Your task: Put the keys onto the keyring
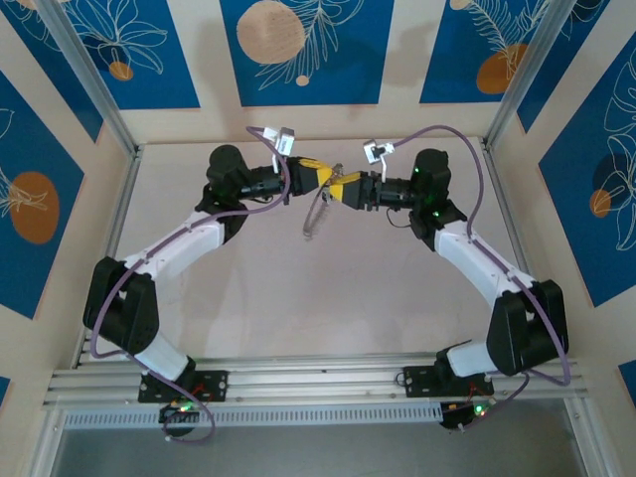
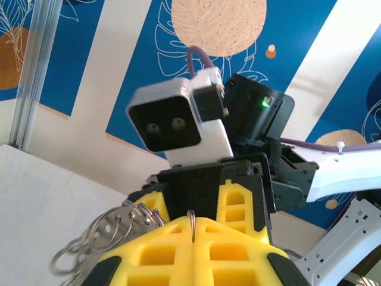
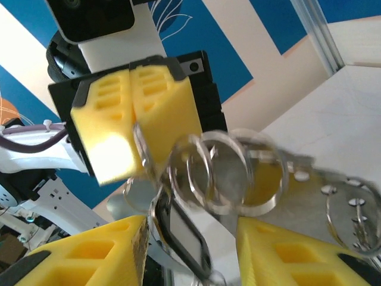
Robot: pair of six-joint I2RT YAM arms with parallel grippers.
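Two grippers stood tip to tip above the far middle of the table (image 1: 298, 308). On the left, the left gripper (image 1: 323, 176) was clamped tight on the keyring (image 1: 316, 214), one thin wire of it pinched between its yellow pads (image 2: 155, 253). From that pinch the flat metal strip hung free, its long axis running towards the near side and slightly left in the top view, with its small rings bunched just beside the fingertips. The key (image 3: 186, 237), a dark oblong tag, hung tilted among the rings; which way its tip pointed could not be told. On the right, the right gripper (image 1: 345, 188) had its fingers parted, with rings and key in the gap between them.
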